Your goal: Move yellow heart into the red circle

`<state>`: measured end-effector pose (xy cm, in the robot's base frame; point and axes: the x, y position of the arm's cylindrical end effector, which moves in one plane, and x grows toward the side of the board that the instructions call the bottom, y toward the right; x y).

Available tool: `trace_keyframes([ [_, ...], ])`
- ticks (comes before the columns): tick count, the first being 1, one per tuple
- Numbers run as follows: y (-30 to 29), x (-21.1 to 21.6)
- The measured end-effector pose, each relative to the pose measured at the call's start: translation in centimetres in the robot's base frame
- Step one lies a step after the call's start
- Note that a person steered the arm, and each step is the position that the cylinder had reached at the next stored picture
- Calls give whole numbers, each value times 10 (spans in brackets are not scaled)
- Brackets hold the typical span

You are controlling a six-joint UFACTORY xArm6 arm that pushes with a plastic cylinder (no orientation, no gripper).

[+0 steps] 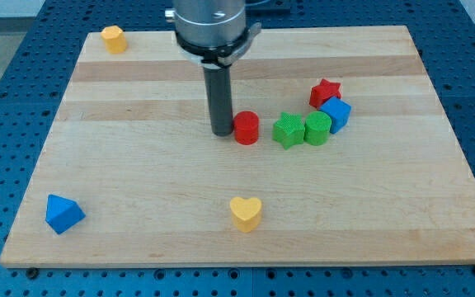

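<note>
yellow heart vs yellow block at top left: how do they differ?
Shape: the yellow heart has two lobes and a point; the yellow block at the view's top left looks blocky, roughly pentagonal. Place: the heart lies near the board's bottom edge, centre; the block sits in the top-left corner. Relative to my tip, which is beside the red cylinder, the heart is below it, the block far up-left. Both are yellow and stand alone.

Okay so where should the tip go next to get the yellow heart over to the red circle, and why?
Probably swing my tip away from the red circle, which it sits just left of, and down to below the yellow heart. The heart lies near the view's bottom, almost straight under the circle, so a push from beneath should send it up toward it.
</note>
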<state>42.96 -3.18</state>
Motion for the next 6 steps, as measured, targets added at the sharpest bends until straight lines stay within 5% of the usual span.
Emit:
trace_keyframes([
  [4,37,-14],
  [6,-11,19],
])
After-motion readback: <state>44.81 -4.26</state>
